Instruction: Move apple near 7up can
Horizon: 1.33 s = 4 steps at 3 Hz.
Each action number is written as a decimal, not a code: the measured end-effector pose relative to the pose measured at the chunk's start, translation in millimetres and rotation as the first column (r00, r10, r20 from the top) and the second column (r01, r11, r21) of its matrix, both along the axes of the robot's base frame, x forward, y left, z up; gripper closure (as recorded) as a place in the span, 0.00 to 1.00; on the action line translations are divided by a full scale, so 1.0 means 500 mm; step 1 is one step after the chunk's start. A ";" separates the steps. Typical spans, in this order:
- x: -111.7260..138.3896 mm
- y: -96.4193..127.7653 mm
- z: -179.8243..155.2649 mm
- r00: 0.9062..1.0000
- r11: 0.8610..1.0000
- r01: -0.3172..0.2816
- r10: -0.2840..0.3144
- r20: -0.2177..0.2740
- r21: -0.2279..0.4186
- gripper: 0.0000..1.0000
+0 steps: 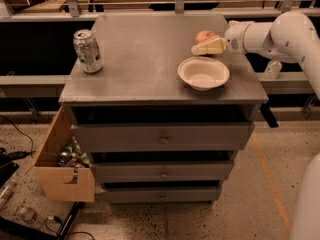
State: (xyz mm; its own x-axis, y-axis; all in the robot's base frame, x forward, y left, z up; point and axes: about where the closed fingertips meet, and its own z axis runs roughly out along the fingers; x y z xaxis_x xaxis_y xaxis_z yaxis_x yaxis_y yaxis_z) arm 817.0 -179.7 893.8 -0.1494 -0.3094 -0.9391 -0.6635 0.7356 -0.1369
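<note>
The cream-coloured gripper (207, 46) on the smooth white arm (270, 34) reaches in from the right over the cabinet's back right part. It sits right against the apple (204, 35), but whether it is apart or clamped on the fruit cannot be told. The apple is small, round and red-orange with a paler patch, just behind a white round bowl (186, 68). The silver-and-green can (87, 50) stands upright, well apart, at the left edge of the dull grey metal cabinet (145, 49).

one view | high front, facing down | mid-range | tool (199, 49) upper-right of frame
</note>
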 end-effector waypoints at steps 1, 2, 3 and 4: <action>0.012 0.030 -0.044 0.999 1.000 -0.017 0.017 -0.031 -0.005 0.00; 0.016 0.033 -0.044 0.999 1.000 -0.019 0.019 -0.030 -0.006 0.02; 0.030 0.041 -0.042 0.999 1.000 -0.024 0.024 -0.026 -0.012 0.15; 0.032 0.047 -0.044 0.999 1.000 -0.028 0.028 -0.027 -0.011 0.31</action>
State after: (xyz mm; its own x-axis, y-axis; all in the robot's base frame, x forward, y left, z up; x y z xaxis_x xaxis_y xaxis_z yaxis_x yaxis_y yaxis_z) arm 832.8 -156.1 871.6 -0.1660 -0.3244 -0.9312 -0.6874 0.7151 -0.1266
